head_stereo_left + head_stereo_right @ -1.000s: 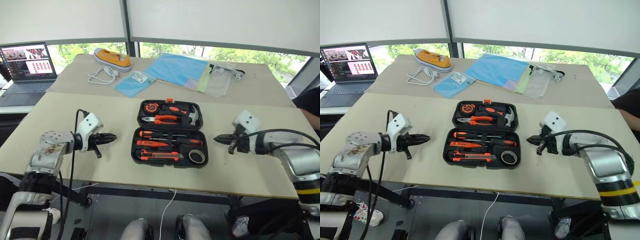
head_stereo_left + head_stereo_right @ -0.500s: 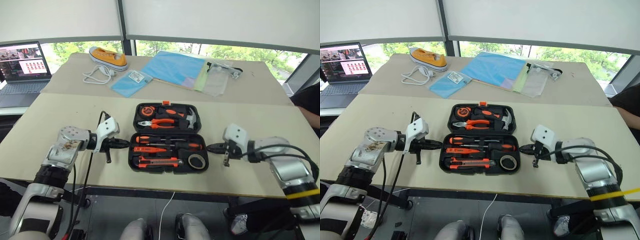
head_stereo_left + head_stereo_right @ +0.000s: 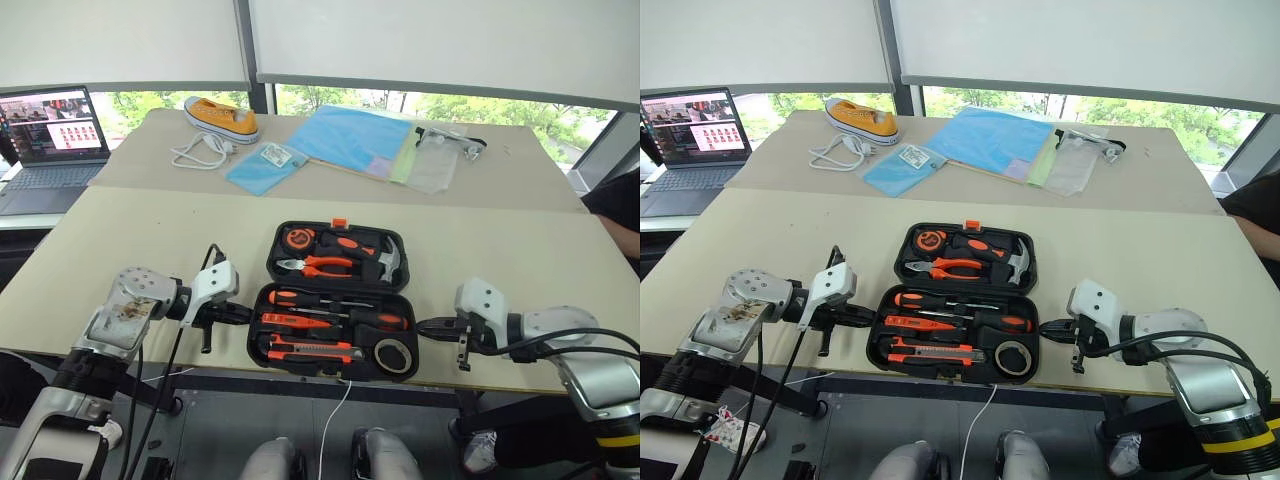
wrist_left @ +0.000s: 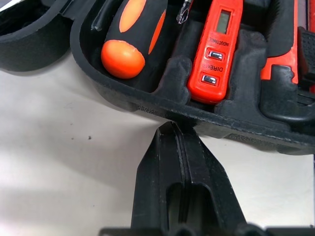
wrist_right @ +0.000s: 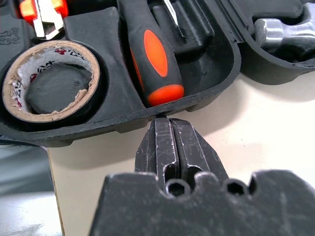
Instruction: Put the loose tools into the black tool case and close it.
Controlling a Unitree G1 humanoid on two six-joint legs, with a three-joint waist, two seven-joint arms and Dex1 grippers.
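Note:
The black tool case (image 3: 337, 288) lies open at the table's front edge. Its near half holds two orange-and-black screwdrivers (image 3: 300, 297) (image 3: 378, 318), a thin orange screwdriver (image 4: 216, 54), a utility knife (image 3: 315, 350) and a dark tape roll (image 3: 393, 355). Pliers (image 3: 318, 265), a hammer and a tape measure sit in the far half. My left gripper (image 3: 240, 313) is shut, its tip against the near half's left wall. My right gripper (image 3: 425, 326) is shut, its tip at the right wall beside a screwdriver handle (image 5: 155, 59) and the tape roll (image 5: 51, 81).
The case's front right corner hangs slightly over the table edge (image 5: 54, 196). A laptop stands on a separate table at the left. On the far table lie a yellow shoe (image 3: 222, 117), a white cable (image 3: 195, 155), blue folders (image 3: 350, 135) and glasses (image 3: 450, 138). A person's dark sleeve (image 3: 620, 210) shows at the right.
Both grippers came inward to the case's two sides, then drew back toward me. The case has slid with them toward the table's front edge. The head camera has barely shifted.

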